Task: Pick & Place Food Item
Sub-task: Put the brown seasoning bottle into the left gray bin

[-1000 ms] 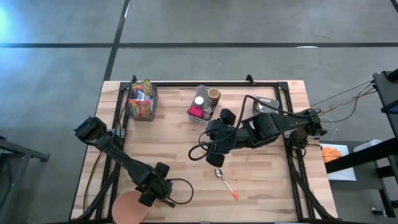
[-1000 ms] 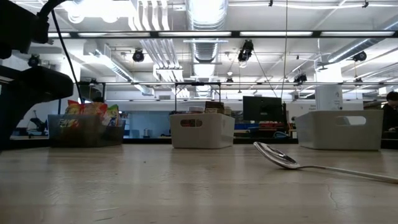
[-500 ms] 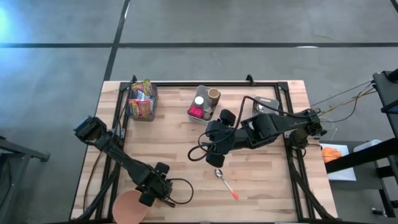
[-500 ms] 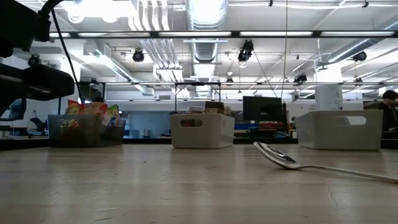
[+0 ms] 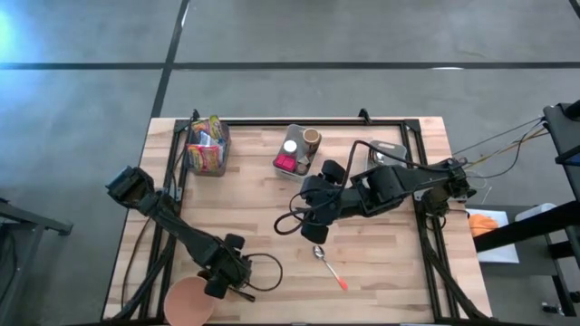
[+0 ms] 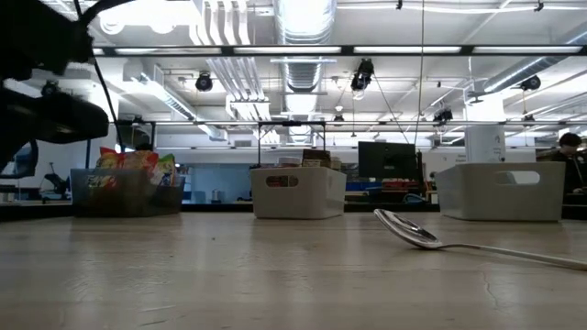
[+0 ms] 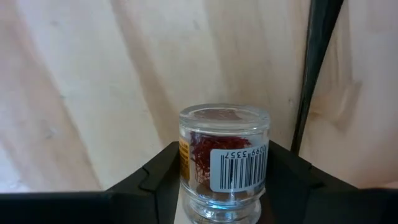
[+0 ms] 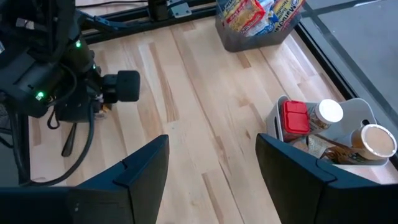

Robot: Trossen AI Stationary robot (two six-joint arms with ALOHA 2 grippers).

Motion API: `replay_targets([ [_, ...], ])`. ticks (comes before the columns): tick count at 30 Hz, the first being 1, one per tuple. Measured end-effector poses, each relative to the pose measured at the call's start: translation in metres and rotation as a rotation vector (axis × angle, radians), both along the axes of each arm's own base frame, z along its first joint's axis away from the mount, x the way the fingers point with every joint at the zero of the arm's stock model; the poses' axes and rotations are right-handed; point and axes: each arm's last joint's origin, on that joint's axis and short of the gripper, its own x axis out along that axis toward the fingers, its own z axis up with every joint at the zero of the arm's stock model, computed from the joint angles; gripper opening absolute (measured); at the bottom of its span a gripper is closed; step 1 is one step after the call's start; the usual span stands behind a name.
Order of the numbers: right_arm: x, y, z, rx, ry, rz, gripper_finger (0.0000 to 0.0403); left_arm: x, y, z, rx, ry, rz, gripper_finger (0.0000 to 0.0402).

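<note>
Jar: you've got a small clear glass jar point(image 7: 224, 163) w/ red threads inside and a barcode label; in your left wrist view it sits between the two dark fingers point(image 7: 163, 180).
Jar axis: long axis runs straight out along the fingers, one flat end toward the table point(image 5: 381, 272) boards ahead, the other end back toward the palm. Can't tell which end is the lid.
Jar vs claw: fingers press both sides, one each flank; jar sticks out past the tips. Label side faces the wrist cam.
Left claw: left claw point(image 5: 220, 282) is clamped on the jar, at the table's near-left area, just beside the pink plate point(image 5: 186, 301). A black cable loops right next to it.
Jar in high view: hidden under the claw, you can't make it out there.
Right claw: right claw point(image 5: 306, 217) hangs over mid-table, fingers point(image 8: 144, 168) apart, nothing between them. It's near the spoon point(image 5: 329, 263), not touching.
Spoon: metal bowl, orange-red handle tip, lying flat, bowl end toward the right claw.
Bins: white bin point(image 5: 295, 152) w/ red-lidded item and cups at table's far middle; clear bin point(image 5: 207, 145) of snack packets at far left. Both well apart from the left claw.
Low view: spoon point(image 6: 417, 236) in the foreground, bins behind; dark arm mass at upper left.
</note>
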Motion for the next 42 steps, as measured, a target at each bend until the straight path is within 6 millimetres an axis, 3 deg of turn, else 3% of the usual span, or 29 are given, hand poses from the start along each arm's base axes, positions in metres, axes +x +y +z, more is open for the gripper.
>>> replay_targets([
  [10,-0.002,0.002,0.001,0.002,0.001,0.005,0.0239,0.01,0.033,0.045,-0.111,-0.124,0.217,0.0176],
  [14,-0.006,0.004,0.004,-0.002,-0.008,0.017,0.0239,0.013,0.053,0.078,-0.222,-0.262,0.33,0.0176],
  [23,-0.015,0.005,0.02,-0.068,-0.086,0.047,0.0239,0.006,0.105,0.163,-0.471,-0.757,0.622,0.0176],
  [29,-0.008,0.008,0.036,-0.285,-0.199,0.152,0.0239,0.005,0.14,0.217,-0.71,-1.161,0.735,0.0176],
  [33,-0.003,0.006,0.046,-0.501,-0.245,0.114,0.0239,0.0,0.163,0.245,-0.819,-1.4,0.782,0.0176],
  [37,0.003,0.004,0.057,-0.729,-0.249,0.007,0.0239,-0.003,0.185,0.259,-0.883,-1.56,0.835,0.0176],
  [42,0.023,0.001,0.066,-0.958,-0.22,-0.075,0.0239,0.0,0.206,0.263,-0.934,-1.645,0.91,0.0176],
])
